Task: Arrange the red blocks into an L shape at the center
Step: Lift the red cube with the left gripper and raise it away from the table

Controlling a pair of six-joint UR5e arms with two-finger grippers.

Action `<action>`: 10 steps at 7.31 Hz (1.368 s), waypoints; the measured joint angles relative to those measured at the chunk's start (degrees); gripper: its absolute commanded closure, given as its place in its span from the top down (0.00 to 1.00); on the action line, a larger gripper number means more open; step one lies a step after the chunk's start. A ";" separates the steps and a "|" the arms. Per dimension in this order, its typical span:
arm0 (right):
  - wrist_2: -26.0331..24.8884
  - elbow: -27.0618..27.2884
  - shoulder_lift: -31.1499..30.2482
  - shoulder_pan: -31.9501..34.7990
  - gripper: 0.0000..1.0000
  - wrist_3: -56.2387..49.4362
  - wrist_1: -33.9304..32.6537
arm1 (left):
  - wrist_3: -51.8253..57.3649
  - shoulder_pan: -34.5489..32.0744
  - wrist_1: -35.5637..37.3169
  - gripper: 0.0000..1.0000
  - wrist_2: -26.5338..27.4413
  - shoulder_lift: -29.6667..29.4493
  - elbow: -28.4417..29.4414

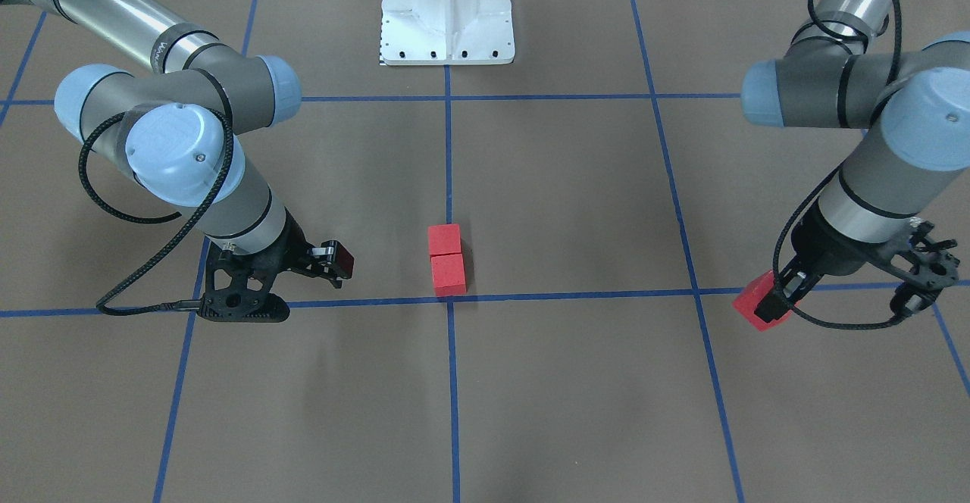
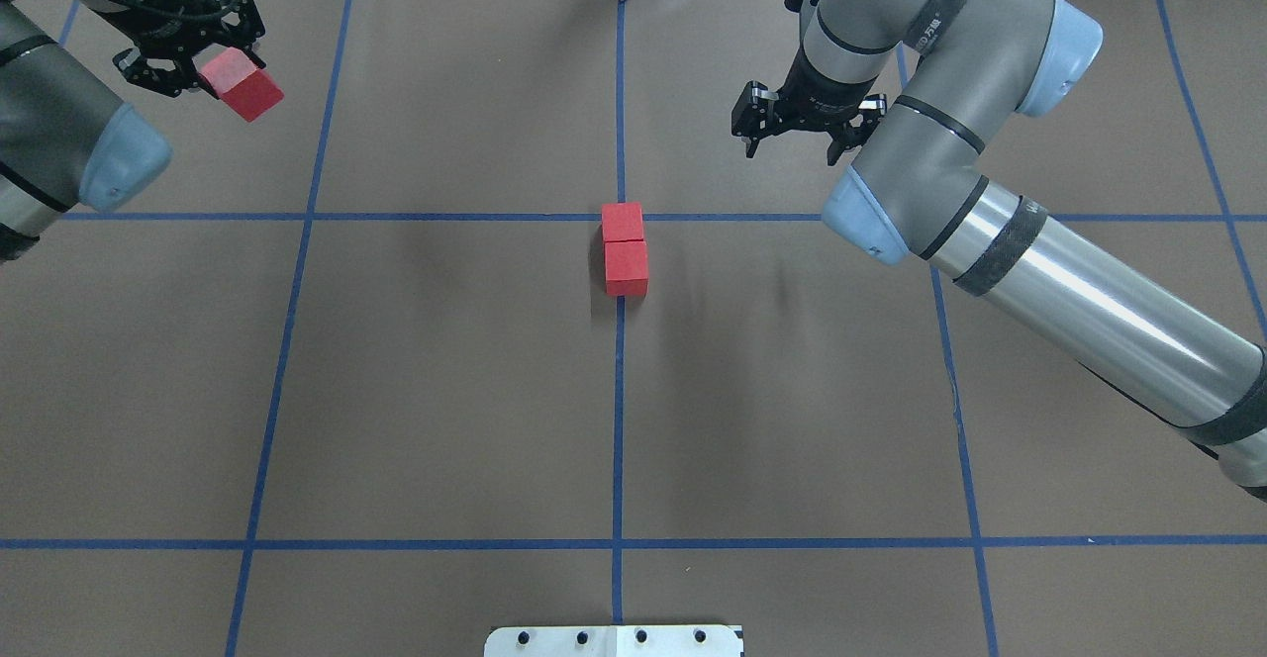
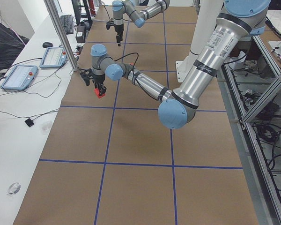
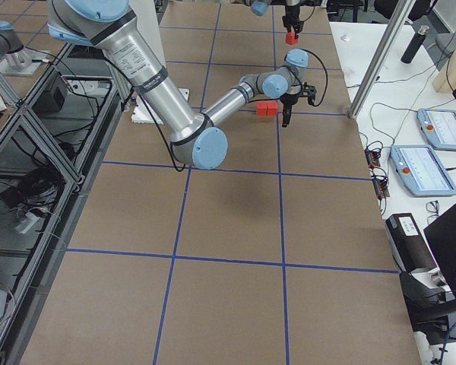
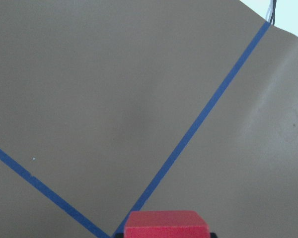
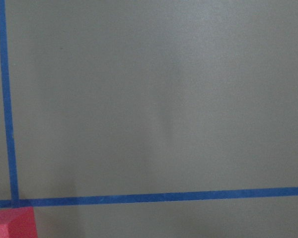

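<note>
Two red blocks (image 2: 623, 222) (image 2: 626, 269) lie touching end to end along the blue line, right at the center crossing (image 2: 621, 216) on the robot's side. They also show in the front view (image 1: 444, 239) (image 1: 449, 274). My left gripper (image 2: 213, 78) is shut on the third red block (image 2: 243, 91) far off to the left, over another tape crossing; this block fills the bottom edge of the left wrist view (image 5: 166, 224). To the right of the pair, my right gripper (image 2: 797, 133) hangs open and holds nothing. One of the center blocks peeks into the right wrist view (image 6: 12, 223).
The white base plate (image 2: 614, 640) sits at the near edge of the brown gridded sheet (image 2: 445, 390). The right arm's long silver link (image 2: 1089, 311) stretches over the right half. Tablets and cables (image 3: 18, 77) lie on the white bench beyond the far edge.
</note>
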 measured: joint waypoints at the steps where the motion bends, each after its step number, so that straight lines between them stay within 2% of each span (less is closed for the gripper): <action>1: 0.00 0.01 -0.16 -0.03 0.99 0.04 0.00 | 0.97 -1.52 -0.01 0.00 -1.40 0.15 0.43; 7: 0.00 -0.09 -0.24 -0.29 0.99 0.16 0.31 | 17.72 -9.50 -1.23 0.00 -0.54 0.98 6.64; 10: 0.02 -0.24 -0.98 -0.35 0.99 0.29 2.21 | 13.74 -10.40 -2.85 0.00 2.15 0.46 8.73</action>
